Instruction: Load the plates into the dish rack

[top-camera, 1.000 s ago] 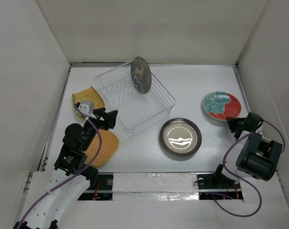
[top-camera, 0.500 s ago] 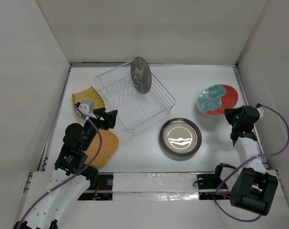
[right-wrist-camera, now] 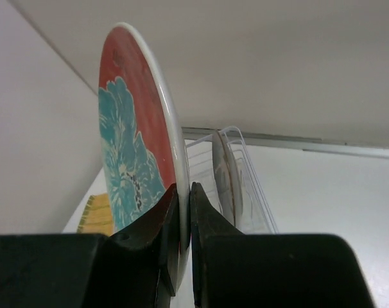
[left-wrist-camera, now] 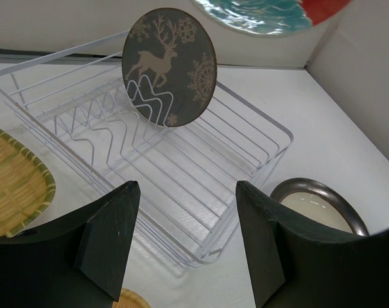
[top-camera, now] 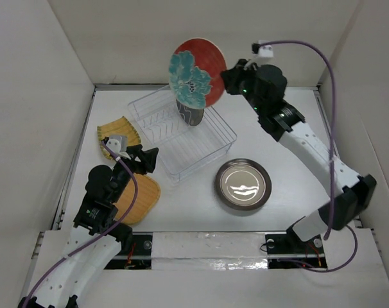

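Centre-left on the white worktop (top-camera: 278, 122): clear wire dish rack (top-camera: 204, 144). Upright between its prongs, toward the far end: dark round deer-motif plate (left-wrist-camera: 169, 66). Above that, off the worktop, clamped between the right fingers (right-wrist-camera: 210, 250): red plate with teal flowers (top-camera: 196, 72). Right-front of the rack: shiny silver dark-rimmed plate (top-camera: 242, 185). Left of the rack: fan-shaped ribbed yellow plate (top-camera: 119, 132). Nearer, front-left: round ribbed yellow plate (top-camera: 141, 196).

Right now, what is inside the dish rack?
Only the dark deer plate, upright between the prongs of the dish rack. From above, the red plate held by the right gripper covers its upper part.
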`<state>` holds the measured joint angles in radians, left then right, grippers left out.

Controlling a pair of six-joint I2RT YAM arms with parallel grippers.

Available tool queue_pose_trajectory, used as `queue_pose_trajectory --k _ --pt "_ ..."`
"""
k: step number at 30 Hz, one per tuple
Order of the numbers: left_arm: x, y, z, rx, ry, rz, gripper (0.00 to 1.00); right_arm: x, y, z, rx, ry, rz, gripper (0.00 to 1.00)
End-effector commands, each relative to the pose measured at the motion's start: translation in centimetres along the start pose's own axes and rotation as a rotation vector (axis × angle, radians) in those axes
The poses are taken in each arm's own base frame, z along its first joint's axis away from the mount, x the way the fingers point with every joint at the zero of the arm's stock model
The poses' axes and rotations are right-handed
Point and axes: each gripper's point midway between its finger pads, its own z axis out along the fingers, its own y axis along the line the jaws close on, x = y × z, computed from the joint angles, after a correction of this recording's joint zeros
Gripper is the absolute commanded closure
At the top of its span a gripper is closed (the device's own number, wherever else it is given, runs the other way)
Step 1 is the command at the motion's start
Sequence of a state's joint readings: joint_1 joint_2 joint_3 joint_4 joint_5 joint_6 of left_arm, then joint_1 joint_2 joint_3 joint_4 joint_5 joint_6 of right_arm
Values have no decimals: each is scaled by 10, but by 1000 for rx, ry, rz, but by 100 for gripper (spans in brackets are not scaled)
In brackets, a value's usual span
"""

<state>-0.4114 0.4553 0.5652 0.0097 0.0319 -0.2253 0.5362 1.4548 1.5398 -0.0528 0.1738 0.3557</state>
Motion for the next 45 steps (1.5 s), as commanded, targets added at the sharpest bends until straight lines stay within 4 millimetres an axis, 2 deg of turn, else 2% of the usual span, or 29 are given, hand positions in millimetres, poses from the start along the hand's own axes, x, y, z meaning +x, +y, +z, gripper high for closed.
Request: queue_pose_trajectory --k 1,2,3,4,5,6,7,8,9,10,11,12,13,14,18,22,25,29,31,34,35,38,39,41,42,45 --pt "-26 -8 -3 20 -73 9 42 -68 30 23 38 -197 -101 100" --pt "-27 -8 -3 20 -74 9 42 -36 29 48 67 -127 -135 100" --pt "-27 -8 -3 22 -75 9 42 -58 44 50 71 -176 -129 100" --pt "-28 -8 -4 22 -78 8 42 -57 46 58 92 -174 -164 100" --pt "-29 -8 -4 22 -80 8 42 -31 42 79 127 -133 -195 100" --pt "-29 -8 -4 20 -80 9 42 -33 41 83 166 -148 -207 100" --pt "-28 -8 -4 20 -79 9 42 -47 52 83 165 -186 -219 100" --pt "-29 -8 -4 19 -81 9 42 -49 51 89 185 -202 -225 100" --pt "-29 -8 -4 22 -80 9 42 -31 51 102 203 -182 -243 100" --pt "-28 -8 -4 23 -78 9 42 -30 51 107 212 -183 -257 100" --pt "-27 -8 -4 22 -77 9 42 -39 60 107 205 -211 -251 100" --pt "-28 -8 -4 21 -76 9 42 -24 53 119 241 -198 -285 100" --pt "-28 -8 -4 20 -77 9 42 -19 55 122 246 -192 -318 100" --pt "-28 -7 -4 18 -76 8 42 -19 60 122 245 -199 -324 100" --pt "-28 -8 -4 19 -76 9 42 4 56 131 295 -187 -393 100" --pt "-26 -8 -3 23 -68 8 42 14 53 132 325 -177 -451 100" --pt "-24 -8 -2 22 -64 10 42 3 52 129 344 -220 -440 100" --pt "-24 -8 -1 20 -63 10 42 -17 62 121 328 -270 -420 100" --pt "-25 -8 -1 21 -64 8 42 -14 64 123 316 -260 -435 100" --pt "-24 -7 -1 19 -63 10 42 3 56 129 315 -221 -452 100" --pt "-24 -7 -1 19 -63 10 42 21 52 133 311 -186 -466 100" --pt "-23 -6 -1 14 -60 11 42 44 43 139 295 -147 -472 100" --pt "-23 -6 -1 14 -58 10 42 61 41 142 278 -115 -494 100" --pt "-23 -6 -1 15 -58 11 42 73 38 144 269 -99 -496 100" --pt "-23 -7 0 16 -59 10 42 86 36 144 261 -75 -509 100" --pt "-24 -7 0 16 -59 11 42 103 43 142 239 -64 -524 100"
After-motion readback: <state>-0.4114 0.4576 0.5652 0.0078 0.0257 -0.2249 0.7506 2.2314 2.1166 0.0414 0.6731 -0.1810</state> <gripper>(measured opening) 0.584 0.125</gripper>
